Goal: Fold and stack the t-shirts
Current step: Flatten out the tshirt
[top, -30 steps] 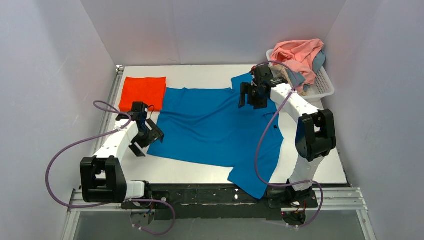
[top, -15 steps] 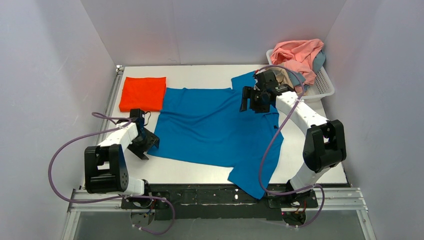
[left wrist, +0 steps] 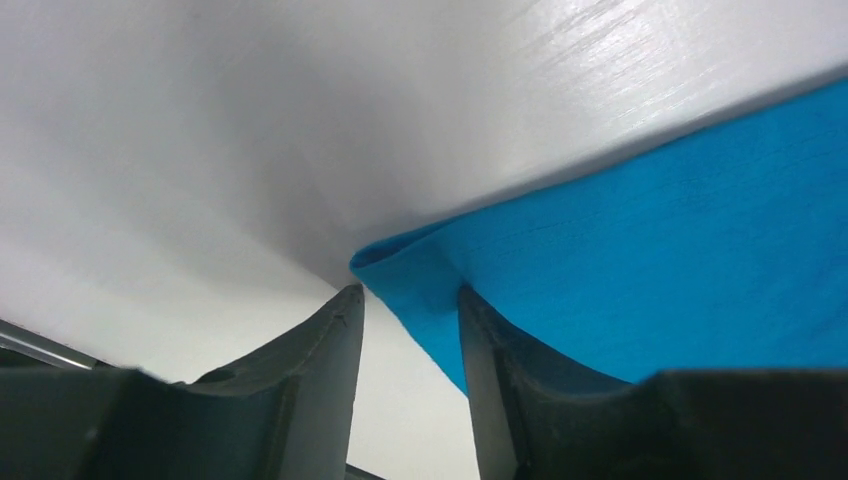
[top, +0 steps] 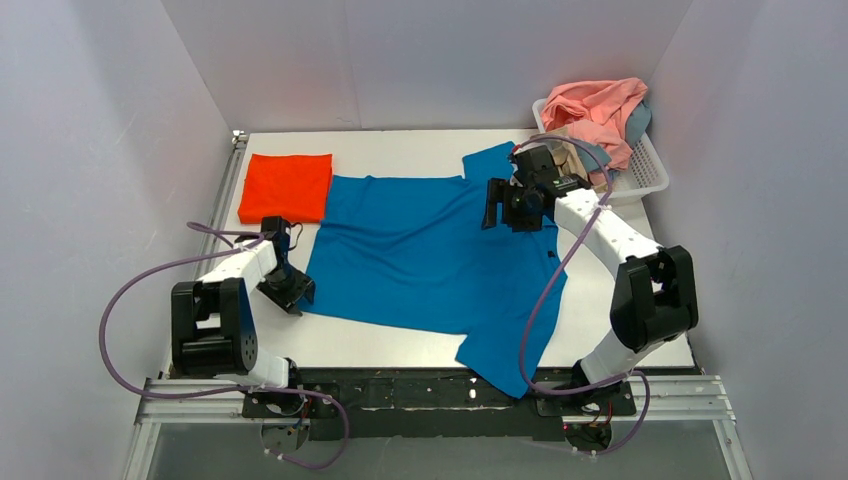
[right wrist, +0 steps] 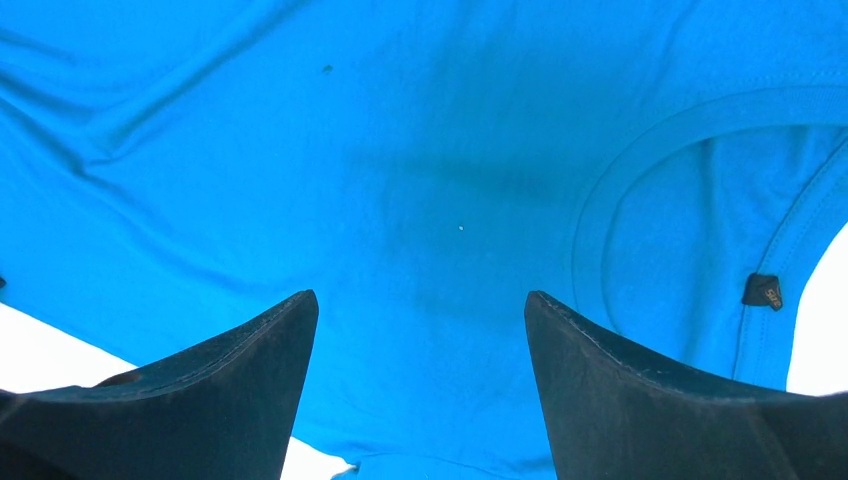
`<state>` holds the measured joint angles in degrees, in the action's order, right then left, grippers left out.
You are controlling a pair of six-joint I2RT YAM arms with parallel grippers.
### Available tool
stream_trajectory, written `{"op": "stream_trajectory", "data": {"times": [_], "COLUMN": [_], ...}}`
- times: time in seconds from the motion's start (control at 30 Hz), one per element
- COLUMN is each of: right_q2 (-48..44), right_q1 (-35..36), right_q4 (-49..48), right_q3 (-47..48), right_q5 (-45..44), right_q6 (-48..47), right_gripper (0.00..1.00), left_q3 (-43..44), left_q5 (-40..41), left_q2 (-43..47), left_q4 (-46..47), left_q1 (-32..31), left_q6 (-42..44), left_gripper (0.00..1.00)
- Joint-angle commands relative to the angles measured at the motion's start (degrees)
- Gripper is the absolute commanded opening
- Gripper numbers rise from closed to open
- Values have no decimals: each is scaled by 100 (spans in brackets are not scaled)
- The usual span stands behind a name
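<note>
A bright blue t-shirt (top: 430,250) lies spread flat on the white table (top: 400,145), one sleeve hanging over the near edge. An orange-red t-shirt (top: 287,186) lies folded at the back left. My left gripper (top: 290,290) is low at the blue shirt's near-left corner. In the left wrist view its jaws (left wrist: 410,295) stand narrowly apart, with that corner of the blue shirt (left wrist: 650,250) at the fingertips and against the right finger. My right gripper (top: 510,205) hovers open over the shirt (right wrist: 400,150) beside the collar (right wrist: 640,140), holding nothing.
A white lattice basket (top: 650,175) at the back right holds a heap of pink cloth (top: 600,110) with tan and dusty blue pieces under it. Grey walls close in on three sides. A metal rail runs along the near edge.
My left gripper has dropped and slid toward the shirt's near-left corner, and its jaws have narrowed around that corner. The right arm has shifted slightly toward the near edge, beside the collar.
</note>
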<state>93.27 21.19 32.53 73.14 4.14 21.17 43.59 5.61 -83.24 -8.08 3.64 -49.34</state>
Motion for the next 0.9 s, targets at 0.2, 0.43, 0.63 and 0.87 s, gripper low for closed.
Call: {"op": "stream_trajectory", "data": {"times": [0.2, 0.43, 0.63, 0.87], "right_q2": [-695, -1112, -1518, -1919], "right_q1": [30, 212, 946, 2618], "right_q4": [-20, 400, 1144, 1654], "right_q3": [-362, -686, -1082, -1903], "right_q5": [-80, -78, -40, 351], "right_q6": [102, -7, -165, -83], "right_gripper": [84, 82, 82, 79], "left_q3": [-21, -114, -377, -465], "left_q5": [65, 42, 285, 507], "left_q2": [-753, -429, 158, 437], "left_q4": [-199, -304, -973, -1155], "left_q1": [36, 35, 25, 31], "left_q6": [189, 261, -145, -9], "left_gripper": [0, 0, 0, 0]}}
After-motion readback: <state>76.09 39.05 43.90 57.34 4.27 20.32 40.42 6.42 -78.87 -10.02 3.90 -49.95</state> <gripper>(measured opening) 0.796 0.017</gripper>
